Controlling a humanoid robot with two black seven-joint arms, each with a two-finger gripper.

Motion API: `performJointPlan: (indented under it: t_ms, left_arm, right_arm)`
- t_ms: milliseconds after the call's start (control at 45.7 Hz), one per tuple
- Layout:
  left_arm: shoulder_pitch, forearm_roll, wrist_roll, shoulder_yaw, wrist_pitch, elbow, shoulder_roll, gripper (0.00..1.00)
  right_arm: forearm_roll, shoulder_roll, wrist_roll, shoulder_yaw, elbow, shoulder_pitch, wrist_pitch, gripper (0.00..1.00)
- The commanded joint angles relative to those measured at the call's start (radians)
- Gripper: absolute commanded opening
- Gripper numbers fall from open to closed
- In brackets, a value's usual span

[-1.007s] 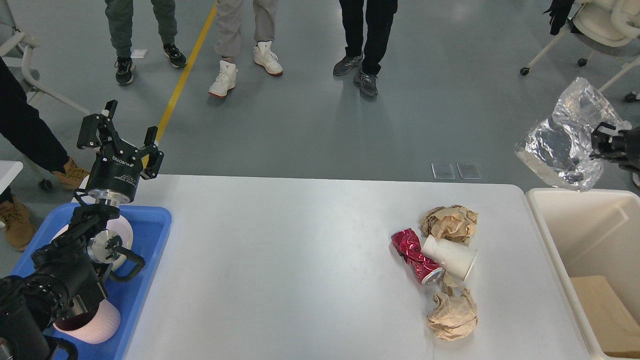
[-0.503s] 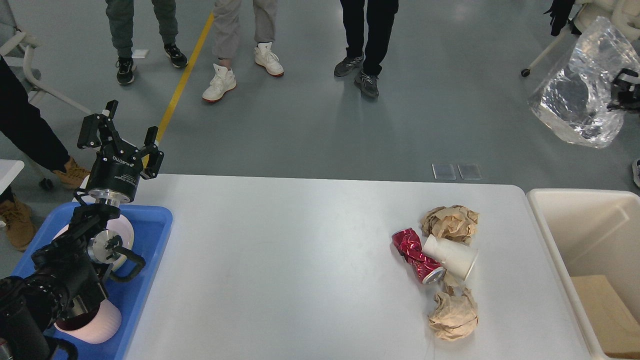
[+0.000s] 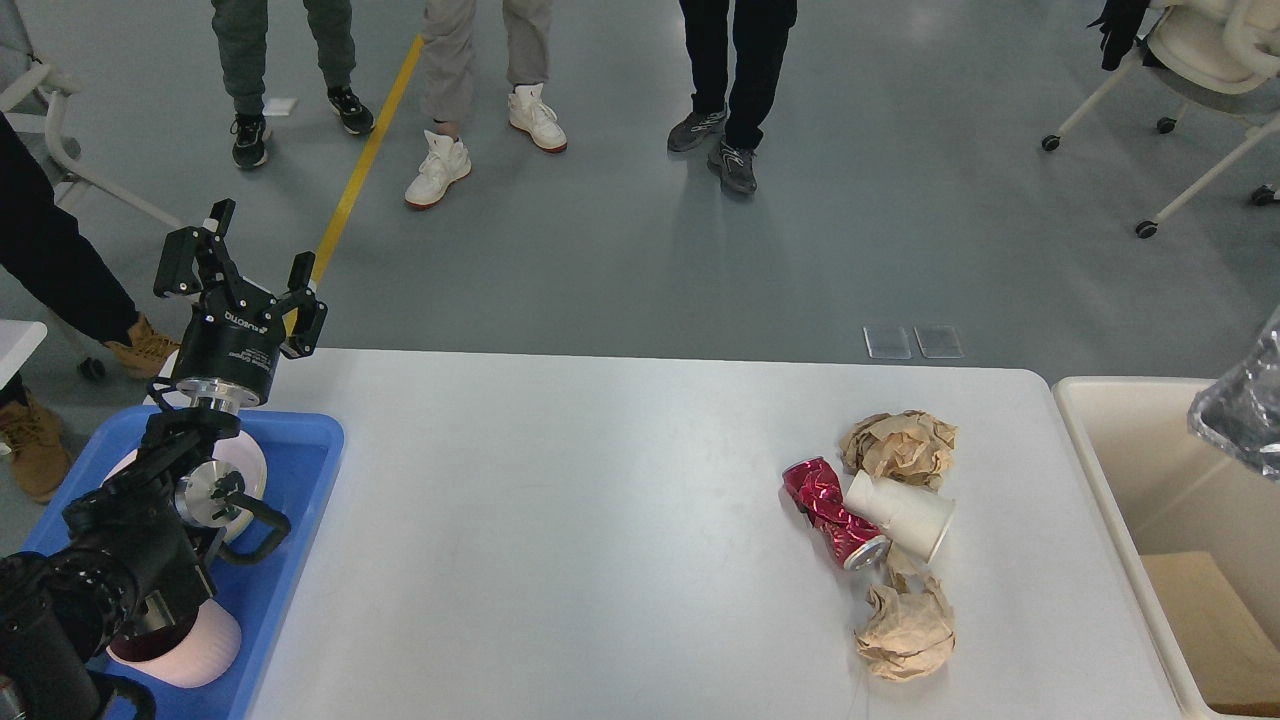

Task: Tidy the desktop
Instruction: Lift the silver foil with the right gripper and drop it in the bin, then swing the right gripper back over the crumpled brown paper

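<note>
The white desktop carries a cluster of litter at its right: two crumpled brown paper balls, a crushed red can and a white paper cup lying on its side against the can. My left gripper is open and empty, raised above the table's far left corner, far from the litter. A clear plastic bag shows partly at the right edge, above the cream bin. My right gripper is out of view.
A blue tray at the left holds a pink cup and a white dish, partly hidden by my left arm. The bin holds a cardboard piece. Several people stand beyond the table's far edge.
The clear plastic bag swung up at the right, then dropped to the right edge over the bin. My right gripper has left the view. The left arm has not moved.
</note>
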Motion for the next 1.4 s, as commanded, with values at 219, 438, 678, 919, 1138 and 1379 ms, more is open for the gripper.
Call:
performJointPlan:
  t_ms: [219, 438, 678, 919, 1138, 1379]
  left_arm:
    - [0.000, 0.000, 0.000, 0.000, 0.000, 0.000, -0.001, 0.96]
    - [0.000, 0.000, 0.000, 0.000, 0.000, 0.000, -0.001, 0.96]
    - [0.000, 0.000, 0.000, 0.000, 0.000, 0.000, -0.001, 0.96]
    - [0.000, 0.000, 0.000, 0.000, 0.000, 0.000, -0.001, 0.96]
    - [0.000, 0.000, 0.000, 0.000, 0.000, 0.000, -0.001, 0.96]
    - [0.000, 0.000, 0.000, 0.000, 0.000, 0.000, 0.001, 0.96]
  right_arm:
    - [0.000, 0.040, 0.002, 0.156, -0.107, -0.218, -0.032, 0.73]
    - [0.001, 0.063, 0.002, 0.155, -0.098, -0.203, -0.021, 1.00]
    - [0.006, 0.160, 0.002, 0.110, -0.072, -0.019, 0.013, 1.00]
    - [0.006, 0.281, 0.003, -0.049, 0.099, 0.322, 0.284, 1.00]
    - [0.006, 0.427, 0.002, -0.071, 0.123, 0.494, 0.603, 1.00]
    - [0.011, 0.505, 0.002, -0.062, 0.152, 0.672, 0.863, 1.00]
